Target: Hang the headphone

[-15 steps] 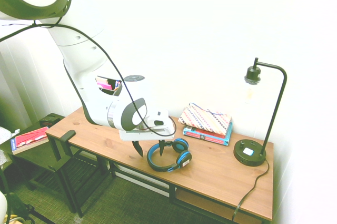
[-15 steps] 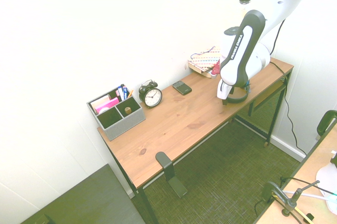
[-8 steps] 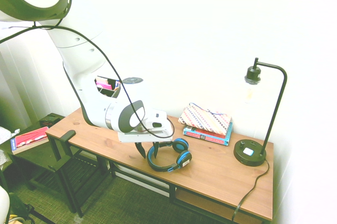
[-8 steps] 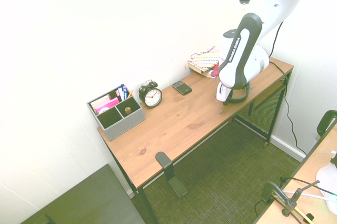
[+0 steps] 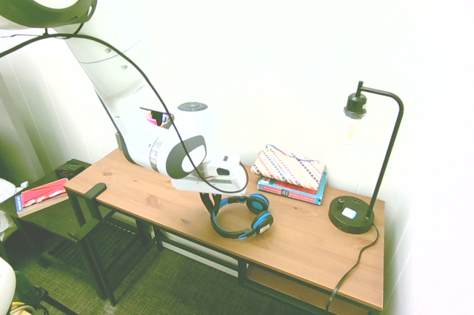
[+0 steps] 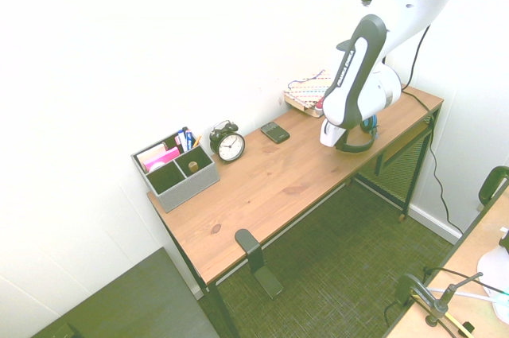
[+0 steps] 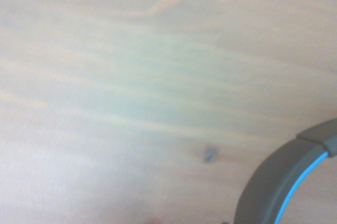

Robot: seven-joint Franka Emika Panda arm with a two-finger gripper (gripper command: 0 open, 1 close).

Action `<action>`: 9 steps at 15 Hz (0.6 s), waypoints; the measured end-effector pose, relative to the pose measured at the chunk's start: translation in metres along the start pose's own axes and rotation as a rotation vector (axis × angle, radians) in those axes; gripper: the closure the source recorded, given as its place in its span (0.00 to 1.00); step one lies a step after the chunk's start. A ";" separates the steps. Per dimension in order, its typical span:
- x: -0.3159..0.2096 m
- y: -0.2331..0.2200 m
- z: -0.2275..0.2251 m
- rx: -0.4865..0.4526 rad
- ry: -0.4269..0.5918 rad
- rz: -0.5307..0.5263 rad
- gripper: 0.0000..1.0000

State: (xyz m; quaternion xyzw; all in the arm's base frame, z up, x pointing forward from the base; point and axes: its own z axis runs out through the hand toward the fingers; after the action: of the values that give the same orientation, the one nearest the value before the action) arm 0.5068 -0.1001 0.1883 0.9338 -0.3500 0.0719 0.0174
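- Wooden table (image 5: 311,244) carries the headphone (image 5: 238,216), which sits near the front edge, in front of the stacked books; its headband end is under the arm's hand while the ear cups point toward the books.
- Compared with a second ago, we see the fingers (image 5: 209,204) go from spread apart on either side of the headband to drawn together on it; they now grip the headphone at the band.
- We also see the hand about as high as it was, and the headphone has shifted slightly with it, its band end tipped up.
- We judge this to mean the grip is made and the lift is next; carrying and hanging are all still ahead.
- In the wrist view we see only a curved stretch of black band with a blue stripe against blurred wood grain.
- A black hook (image 6: 248,242) is clamped to the table's front edge, well apart from the headphone; we take it as the likely place to hang it.
- Our count: one headphone, one hook, one desk lamp (image 5: 354,207), one alarm clock (image 6: 229,144), one grey organiser (image 6: 176,172), one small dark item (image 6: 275,131) near the clock, and a patterned pouch (image 5: 289,167) on two books.
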 end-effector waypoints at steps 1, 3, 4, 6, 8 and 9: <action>0.017 0.000 -0.019 0.008 -0.015 0.050 1.00; 0.045 0.010 -0.072 0.020 -0.063 0.121 1.00; 0.049 0.014 -0.103 0.030 -0.095 0.149 1.00; 0.040 0.006 -0.158 0.027 -0.160 0.202 1.00; 0.007 -0.029 -0.193 0.009 -0.179 0.229 1.00; -0.018 -0.053 -0.197 -0.004 -0.180 0.239 1.00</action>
State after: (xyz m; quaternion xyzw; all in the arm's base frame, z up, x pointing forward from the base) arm 0.5040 -0.0321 0.3818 0.8881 -0.4591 -0.0113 -0.0207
